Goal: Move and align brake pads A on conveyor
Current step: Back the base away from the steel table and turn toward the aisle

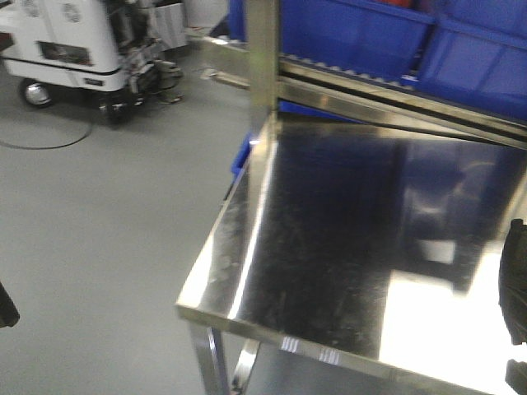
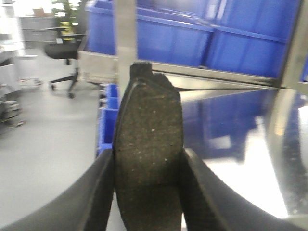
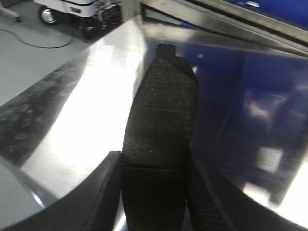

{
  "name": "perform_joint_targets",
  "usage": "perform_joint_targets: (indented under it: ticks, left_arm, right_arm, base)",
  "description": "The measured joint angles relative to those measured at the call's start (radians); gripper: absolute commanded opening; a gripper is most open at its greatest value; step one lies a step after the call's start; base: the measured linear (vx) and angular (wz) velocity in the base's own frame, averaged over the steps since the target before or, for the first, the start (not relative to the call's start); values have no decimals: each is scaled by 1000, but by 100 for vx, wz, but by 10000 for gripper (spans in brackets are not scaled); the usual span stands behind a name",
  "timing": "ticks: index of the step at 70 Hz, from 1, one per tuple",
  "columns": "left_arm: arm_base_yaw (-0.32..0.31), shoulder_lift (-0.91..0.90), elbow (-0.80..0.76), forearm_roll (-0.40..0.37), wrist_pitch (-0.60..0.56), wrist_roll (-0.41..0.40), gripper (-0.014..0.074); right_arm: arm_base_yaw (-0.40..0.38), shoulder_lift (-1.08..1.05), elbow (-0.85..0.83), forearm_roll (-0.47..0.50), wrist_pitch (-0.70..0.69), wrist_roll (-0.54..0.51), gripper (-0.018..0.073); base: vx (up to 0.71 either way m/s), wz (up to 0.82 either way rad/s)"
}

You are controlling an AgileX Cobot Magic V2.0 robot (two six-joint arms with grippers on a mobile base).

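In the left wrist view a dark grey brake pad (image 2: pixel 147 130) stands on edge between the black fingers (image 2: pixel 96 192) of my left gripper (image 2: pixel 147 156), which is shut on it. It hangs over the corner of the steel table. My right gripper (image 3: pixel 153 156) is likewise shut on a second brake pad (image 3: pixel 161 110), whose thin cross groove shows just above the jaws. That pad hangs over the shiny tabletop. A dark shape (image 1: pixel 515 280) at the right edge of the front view belongs to the right arm's side. The conveyor is out of view.
The reflective steel table (image 1: pixel 329 247) fills the right half of the front view, its near-left corner over grey floor. Blue bins (image 1: pixel 362 33) sit on a sloped rack behind an upright steel post (image 1: pixel 263 58). A white wheeled machine (image 1: pixel 66 41) and an office chair (image 2: pixel 65 50) stand on the floor.
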Motion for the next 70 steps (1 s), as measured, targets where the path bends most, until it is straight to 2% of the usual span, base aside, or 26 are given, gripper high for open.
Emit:
perform_joint_targets:
  ticks: [70]
  left_arm:
    - [0, 0, 0, 0, 0, 0, 3]
  right_arm:
    - [0, 0, 0, 0, 1, 0, 35]
  base:
    - [-8, 68]
